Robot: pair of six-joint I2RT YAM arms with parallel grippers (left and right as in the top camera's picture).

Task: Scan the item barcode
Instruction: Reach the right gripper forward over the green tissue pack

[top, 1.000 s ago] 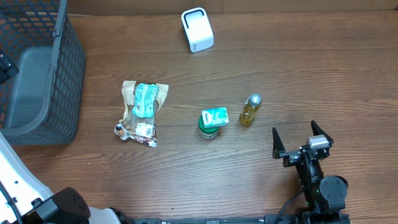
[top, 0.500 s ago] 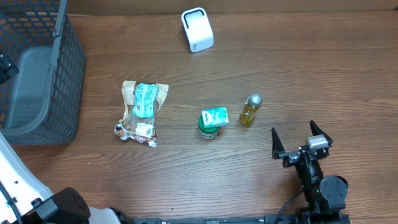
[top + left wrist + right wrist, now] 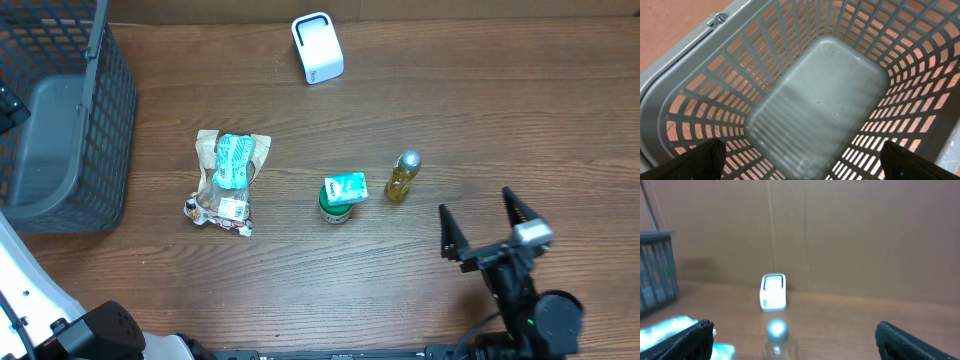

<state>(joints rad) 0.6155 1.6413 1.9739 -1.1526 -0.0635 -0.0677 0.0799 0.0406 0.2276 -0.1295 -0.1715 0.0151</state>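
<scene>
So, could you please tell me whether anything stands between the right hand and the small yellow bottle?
Nothing visible does. The open right hand sits right of the bottle, nearer the robot, with only bare table between; the green box lies left of the bottle, off that line.

basket grey grid | scanner white | bottle yellow, silver cap | table brown woodgrain

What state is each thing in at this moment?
Basket, upright, empty.
Scanner, standing alone.
Bottle, upright, capped.
Snack bag, lying flat.
Green container, resting, not held.
Left end effector, open, above the basket.
Right end effector, open, empty.
</scene>
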